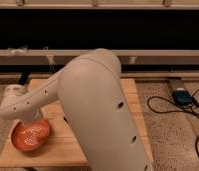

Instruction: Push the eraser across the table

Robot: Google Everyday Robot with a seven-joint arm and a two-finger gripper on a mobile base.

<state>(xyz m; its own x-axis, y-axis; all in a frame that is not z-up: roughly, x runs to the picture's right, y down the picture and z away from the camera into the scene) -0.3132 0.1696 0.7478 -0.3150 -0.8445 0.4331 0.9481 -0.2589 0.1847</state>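
Note:
My own pale arm (100, 110) fills the middle of the camera view and covers most of the small wooden table (60, 150). It reaches left to a rounded wrist link (15, 104) just above the far rim of an orange plate (30, 136) at the table's left front. The gripper sits below that wrist, over the plate's far edge, hidden by the arm, with its jaws spread wide. Nothing shows as held. The eraser is out of view, hidden behind the arm or off frame.
A strip of table top (130, 97) shows to the right of the arm. On the speckled floor at the right lie a blue and black device (182, 95) and black cables (168, 107). A long ledge (158, 56) and a dark wall run behind the table.

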